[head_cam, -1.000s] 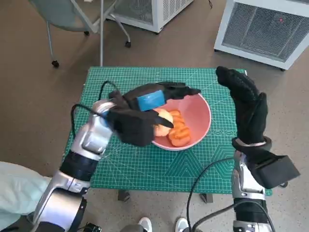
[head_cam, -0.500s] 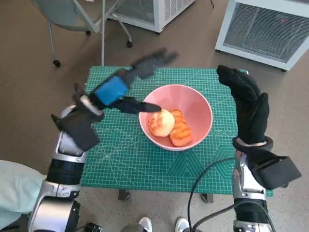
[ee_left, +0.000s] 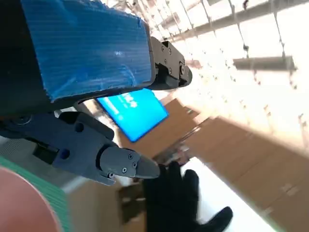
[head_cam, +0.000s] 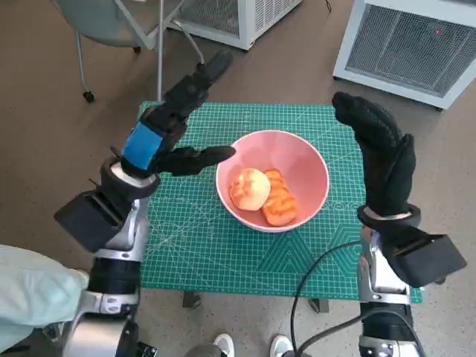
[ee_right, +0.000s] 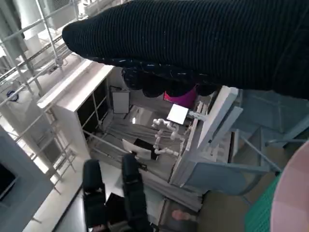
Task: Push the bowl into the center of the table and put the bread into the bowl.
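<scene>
Pink bowl (head_cam: 271,180) sitting near the middle of the green cutting mat (head_cam: 201,238) covering the tabletop, slightly toward the right side. Inside it, two pieces of bread side by side and touching: a round pale bun (head_cam: 249,188) to the left, a ridged orange-brown roll (head_cam: 280,199) to the right.

Left hand (head_cam: 167,130) raised above the mat's left part, blue tape on its back, fingers spread and holding nothing; thumb (head_cam: 202,157) pointing toward the bowl's left rim, stopping just short of it, other fingers stretched out past the far edge of the tabletop. Same hand in the left wrist view (ee_left: 87,77), black fingers apart, a sliver of pink bowl (ee_left: 21,203) in the corner, gloved hand (ee_left: 181,195) beyond.

Right hand (head_cam: 379,160) in black knitted glove upright beside the bowl's right side, fingers extended and empty, not touching the rim. Glove a dark band in the right wrist view (ee_right: 203,43).

White cabinets (head_cam: 405,41) on the floor beyond the tabletop; chair legs (head_cam: 123,41) at far left.
</scene>
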